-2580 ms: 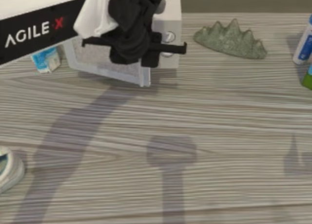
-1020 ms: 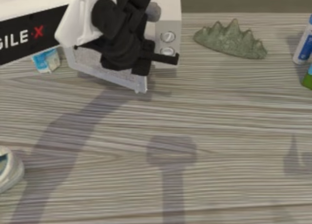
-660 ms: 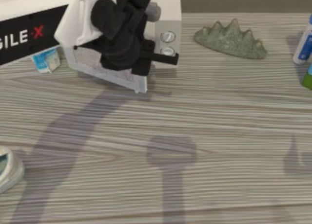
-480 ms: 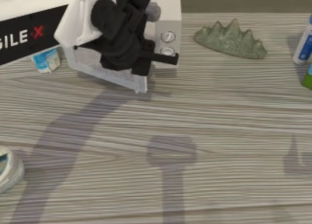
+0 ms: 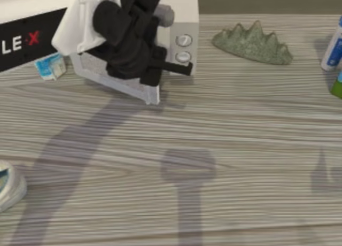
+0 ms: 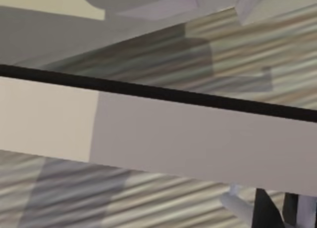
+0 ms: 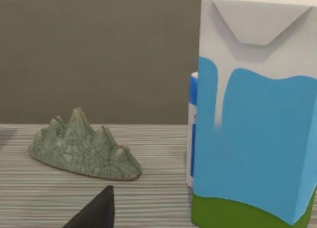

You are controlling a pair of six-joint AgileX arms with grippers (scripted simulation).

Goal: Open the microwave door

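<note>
The white microwave (image 5: 184, 10) stands at the back left of the table, its two silver knobs (image 5: 184, 48) facing the front. The microwave door (image 5: 115, 83), hinged at its left, stands partly swung out, and its free edge (image 5: 154, 96) points toward the front. My left gripper (image 5: 155, 75) hangs over that free edge, both fingers on one side of the door. In the left wrist view the door's top edge (image 6: 198, 139) runs across as a pale band with a dark finger (image 6: 265, 213) just past it. My right arm is parked off the top view's right; only one dark fingertip (image 7: 99, 210) shows.
A green rock-shaped ornament (image 5: 252, 41) lies right of the microwave. A small blue-and-white carton (image 5: 51, 65) sits to the microwave's left. A tall blue, white and green carton (image 7: 257, 114) and a bottle (image 5: 334, 45) stand at the right edge. A bowl (image 5: 8, 184) is at the front left.
The door has swung further out from the microwave's front. My left gripper and arm have moved left with it, leaving both knobs clear. Nothing else has moved.
</note>
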